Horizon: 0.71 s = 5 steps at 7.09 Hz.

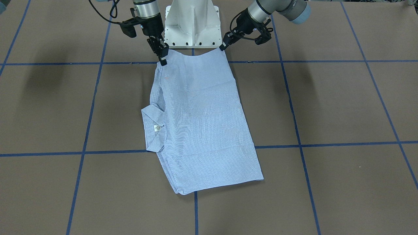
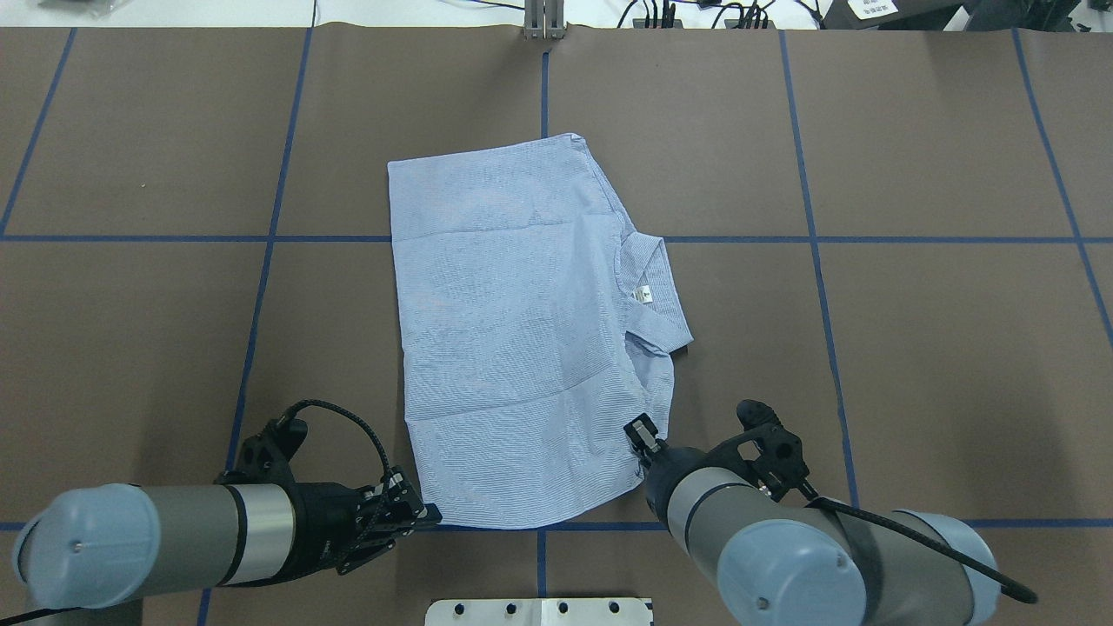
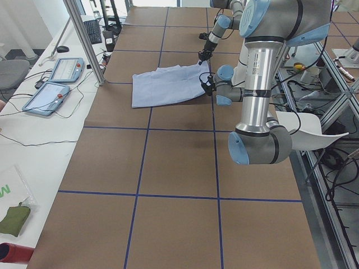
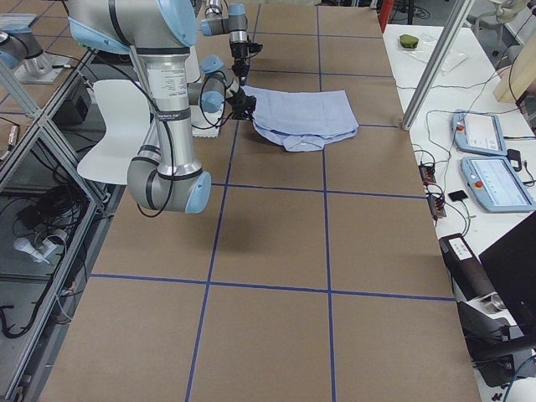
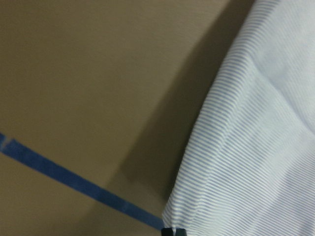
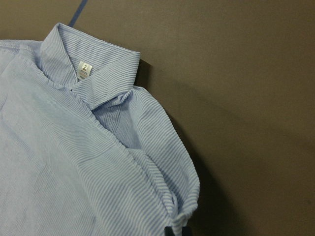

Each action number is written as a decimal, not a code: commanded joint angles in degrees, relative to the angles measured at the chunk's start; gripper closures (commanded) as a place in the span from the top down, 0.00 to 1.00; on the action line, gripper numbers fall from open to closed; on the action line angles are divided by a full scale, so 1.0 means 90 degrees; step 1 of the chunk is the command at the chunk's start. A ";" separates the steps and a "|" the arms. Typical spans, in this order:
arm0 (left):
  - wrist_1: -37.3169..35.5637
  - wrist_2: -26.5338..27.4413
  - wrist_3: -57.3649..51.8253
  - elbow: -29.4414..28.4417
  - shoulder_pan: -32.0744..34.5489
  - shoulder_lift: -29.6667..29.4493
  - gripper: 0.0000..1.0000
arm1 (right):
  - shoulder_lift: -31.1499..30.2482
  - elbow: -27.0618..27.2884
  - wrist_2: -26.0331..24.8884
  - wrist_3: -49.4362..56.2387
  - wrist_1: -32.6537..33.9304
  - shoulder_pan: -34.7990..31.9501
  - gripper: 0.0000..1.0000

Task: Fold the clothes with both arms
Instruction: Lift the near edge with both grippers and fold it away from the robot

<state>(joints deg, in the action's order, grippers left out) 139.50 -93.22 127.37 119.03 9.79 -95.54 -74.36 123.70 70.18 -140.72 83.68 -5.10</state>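
Nearest the lens, left wrist view: striped cloth of the shirt (image 5: 256, 147), its edge standing off the brown worktop (image 5: 74, 73) with a shadow beneath. The shirt lies folded to a rough rectangle mid-worktop, its collar (image 2: 656, 287) toward the robot's right and one short edge toward the base. The left end effector (image 2: 426, 515) is closed on the near left corner. The right end effector (image 2: 642, 432) is closed on the near right corner, just below the collar. Judgement: thin, light, limp cloth. It will sag between the two grips and drag on the surface, so carry both corners level and together. The corners look like sound holds, since layers seem to stack there. The front-facing view shows the near edge dipping between the grips, which the arms partly hide from overhead. Only the right wrist view lets you read a digit on the neck label (image 6: 83, 69). In the side views the jaws are too small to judge.
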 commanded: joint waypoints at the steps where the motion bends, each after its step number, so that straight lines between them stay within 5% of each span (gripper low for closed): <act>1: -0.0031 -0.0333 0.0193 0.1329 0.0035 0.0525 0.00 | -0.0302 0.1162 -0.0005 -0.0301 0.0852 0.0234 0.00; 3: -0.0779 -0.1014 0.0136 0.1424 0.1151 0.0111 0.00 | 0.0241 0.1433 0.0043 -0.0205 0.1355 -0.0299 0.00; 5: -0.1133 -0.2196 0.0048 0.0375 0.2626 -0.0795 0.00 | 0.1187 0.0315 0.0964 0.0377 0.1425 -0.1517 0.00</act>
<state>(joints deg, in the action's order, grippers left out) 131.16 -107.14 128.15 127.74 25.87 -97.97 -68.61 131.86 73.72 -140.53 96.10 -12.56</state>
